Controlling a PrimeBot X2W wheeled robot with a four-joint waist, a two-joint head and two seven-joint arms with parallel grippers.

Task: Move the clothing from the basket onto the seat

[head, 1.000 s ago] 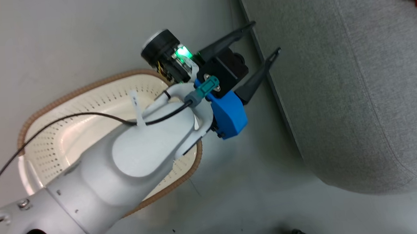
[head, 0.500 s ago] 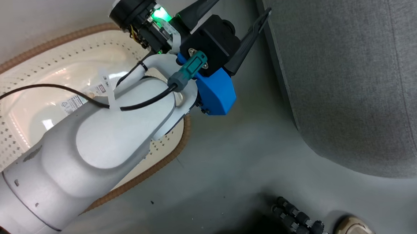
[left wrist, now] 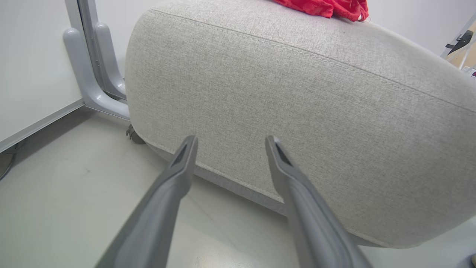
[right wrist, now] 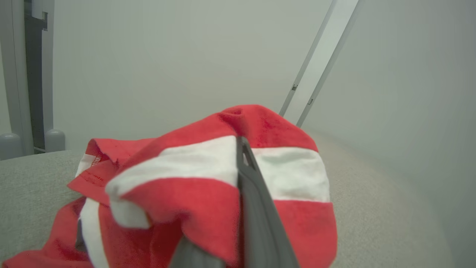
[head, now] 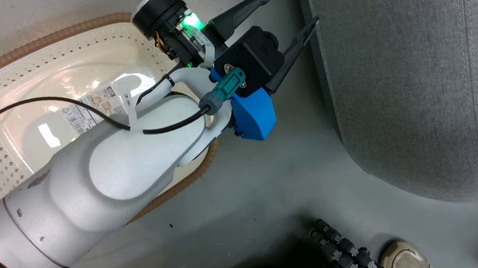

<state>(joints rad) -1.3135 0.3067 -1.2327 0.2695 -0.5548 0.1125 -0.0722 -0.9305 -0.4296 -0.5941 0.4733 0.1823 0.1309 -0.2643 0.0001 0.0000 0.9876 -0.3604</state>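
The cream basket (head: 47,38) with a brown rim lies at the left of the head view; its floor shows a paper label (head: 90,108) and no fabric. My left gripper (head: 302,1) hangs open between the basket and the grey seat (head: 407,76), holding nothing. In the left wrist view its fingers (left wrist: 182,163) point at the seat's side (left wrist: 297,111), and red clothing (left wrist: 323,5) lies on top. In the right wrist view my right gripper (right wrist: 241,145) is shut on red clothing (right wrist: 208,208) with white stripes, draped over its fingers above the seat (right wrist: 33,178).
A grey metal frame leg (left wrist: 93,74) stands beside the seat's corner. On the floor at the head view's bottom right are a black ribbed hose (head: 339,249) and a person's shoe (head: 403,259). A black cable (head: 30,102) crosses over the basket.
The head camera has swung, so the basket fills more of the left and the red fabric on the seat has left the picture. My left gripper stays open beside the seat.
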